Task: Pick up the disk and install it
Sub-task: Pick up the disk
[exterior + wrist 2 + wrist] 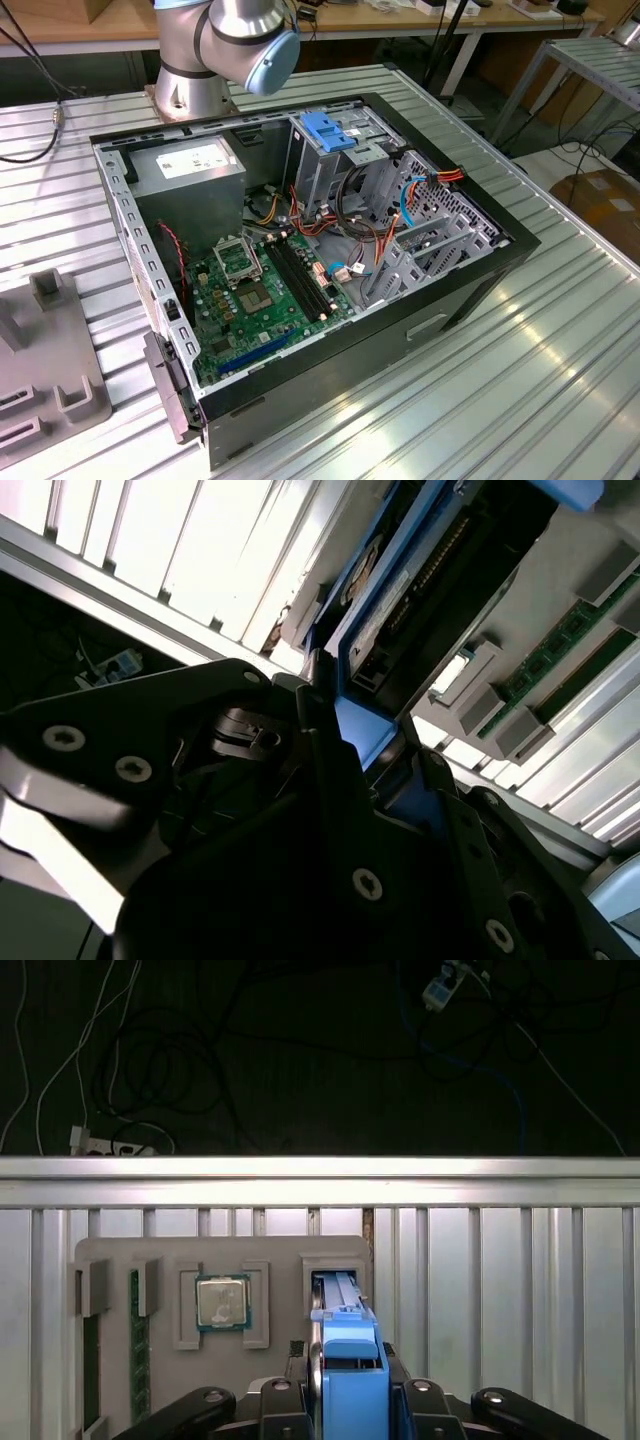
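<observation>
Aluminium slatted table [560, 380] carries everything. Biggest item on it is the open computer case [330, 375], lying on its side so the bays are reachable from above. Inside are a grey power supply [190, 165] in the corner near my arm's base, a metal drive cage [320, 165] topped by a blue latch [330, 130], and a motherboard [265, 290] on the floor.

Off the case, at the exterior view's left, a grey parts fixture [60, 390] lies flat on the table. Its pockets hold each part at a fixed pose for grasping.

The disk [348, 1355] is in that fixture, standing on edge in a narrow slot with its blue rail up, so the thin sides face me. My gripper [350, 1405] straddles it from above. The fingers [398, 1375] press both sides of the railed edge, pinching the disk as far as I can judge. It does not look lifted clear of the slot.

Near the slot, apart from my fingers, are a processor [222, 1302] in a square pocket and a green memory stick [139, 1350] in a groove.
</observation>
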